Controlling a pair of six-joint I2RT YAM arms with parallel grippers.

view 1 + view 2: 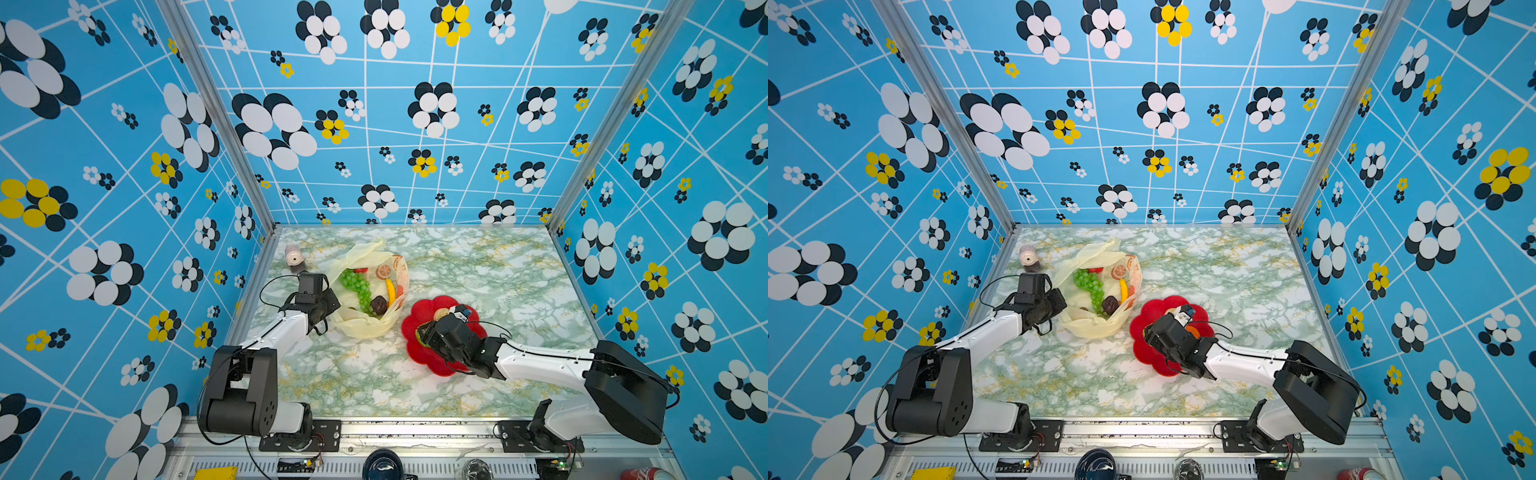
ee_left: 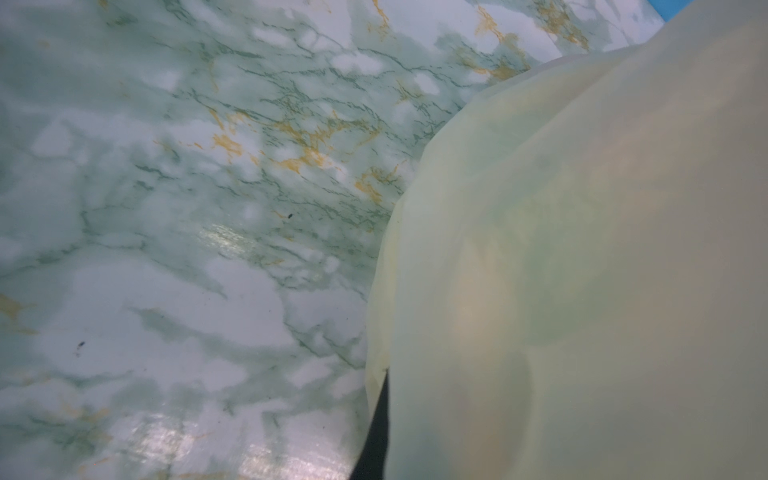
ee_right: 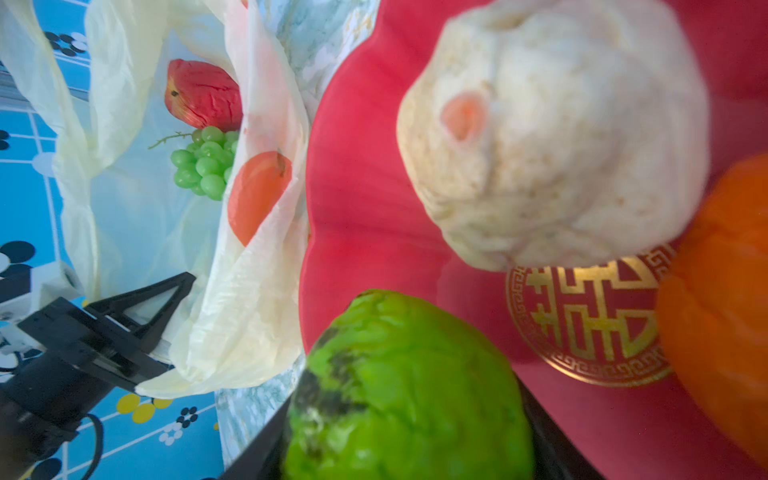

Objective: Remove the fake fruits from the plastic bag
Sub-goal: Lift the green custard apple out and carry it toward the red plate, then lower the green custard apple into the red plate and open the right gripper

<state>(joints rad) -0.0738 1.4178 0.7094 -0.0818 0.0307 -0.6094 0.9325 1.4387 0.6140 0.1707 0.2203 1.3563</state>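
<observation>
A gold Chinese-character emblem (image 3: 590, 320), ringed by a gold fret border, is the only legible sign, printed on the red plate (image 3: 374, 216)

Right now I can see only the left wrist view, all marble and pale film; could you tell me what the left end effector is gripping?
Observer: The left end effector is shut on the edge of the plastic bag.
Operator: Thank you. What is inside the bag?
Observer: A green grape bunch, a banana, a dark brown piece and a red apple.
Operator: And where is the other arm, please?
Observer: The right end effector is over the red flower-shaped plate, closed on a green bumpy fruit, with a cream bulb and an orange already on the plate.
</observation>
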